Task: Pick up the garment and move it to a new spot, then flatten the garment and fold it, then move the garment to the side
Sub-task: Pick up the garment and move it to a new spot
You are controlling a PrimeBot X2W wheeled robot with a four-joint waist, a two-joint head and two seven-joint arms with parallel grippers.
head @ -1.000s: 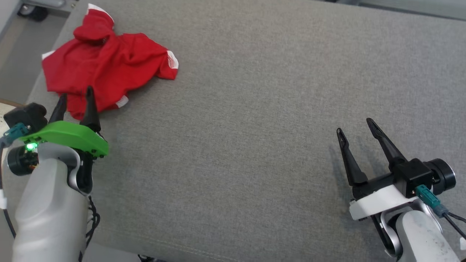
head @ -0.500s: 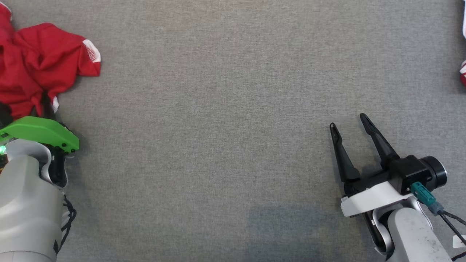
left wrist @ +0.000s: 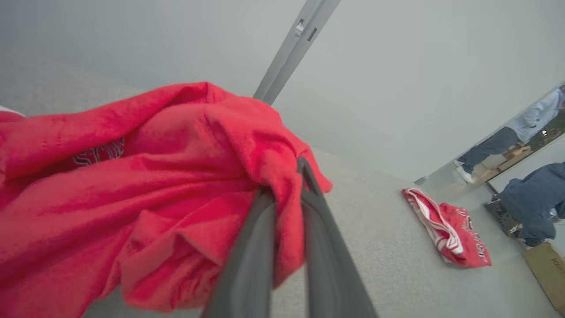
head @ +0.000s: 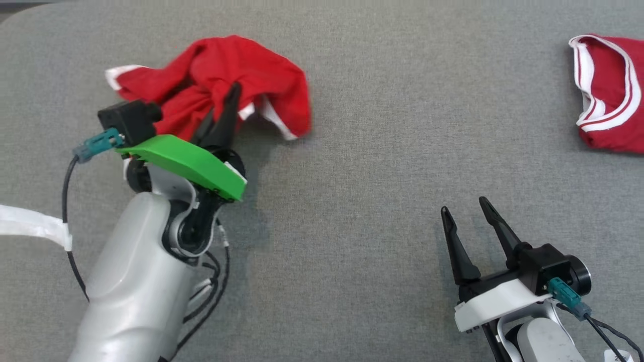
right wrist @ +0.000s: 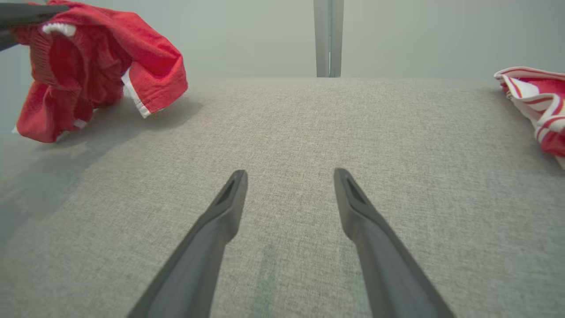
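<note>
The left gripper (head: 227, 103) clamps a fold of the red garment (head: 266, 80), seemingly half-lifted at the far left of the table (head: 382, 151), mid pick-and-move, while the right gripper (head: 465, 207) hovers spread; next comes a bare spot to set it down.

We see the left tool (head: 229, 100) with long, dark, tapered fingers (head: 226, 118) under a bright green cover plate (head: 186, 163) with small dark holes along its edge. Its black camera block (head: 128, 119) carries a teal plug (head: 95, 146) and a thin black cable (head: 68, 201) bound with white tape (head: 30, 226). The forearm (head: 131, 281) is smooth pale grey. The right tool (head: 464, 205) looks alike, but its plate is white (head: 495, 304).
</note>
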